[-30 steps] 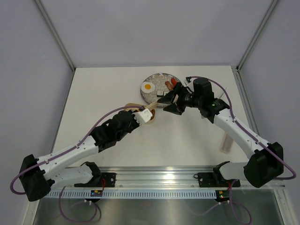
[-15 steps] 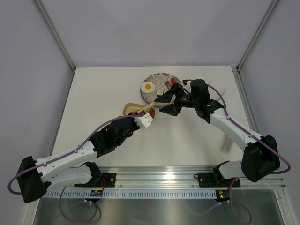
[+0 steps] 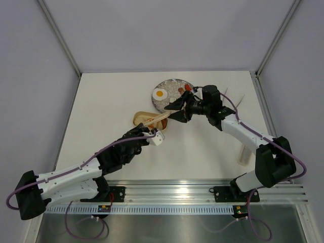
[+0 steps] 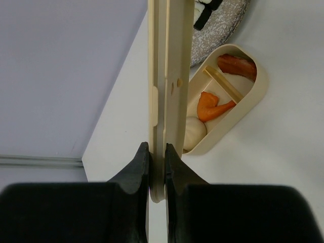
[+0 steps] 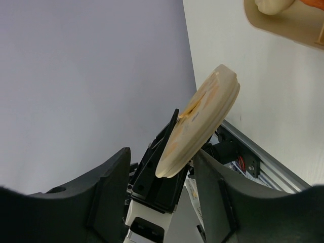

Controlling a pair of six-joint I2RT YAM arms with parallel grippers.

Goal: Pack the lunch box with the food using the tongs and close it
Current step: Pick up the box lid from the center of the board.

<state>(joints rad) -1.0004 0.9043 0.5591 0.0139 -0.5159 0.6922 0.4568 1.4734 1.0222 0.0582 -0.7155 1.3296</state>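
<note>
Pulled back toward 6 o'clock, left fingers (image 4: pixel 134 169) pinched the lid (image 4: pixel 169 76), right fingers (image 5: pixel 109 197) were closing on its far end, and the unclosed lunch box (image 3: pixel 138 118) held three pieces (image 4: pixel 212 106), with egg (image 3: pixel 160 93) and sushi (image 4: pixel 206 12) left on the plate (image 3: pixel 163 83) at its 1 o'clock.

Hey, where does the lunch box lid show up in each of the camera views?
Top external: lid just left of centre, edge-on, below the plate.
Left wrist: lid an upright strip up the middle, pinched by the left gripper.
Right wrist: lid a tilted oval at centre.
Shared landmark: the open lunch box, in all three.
</note>
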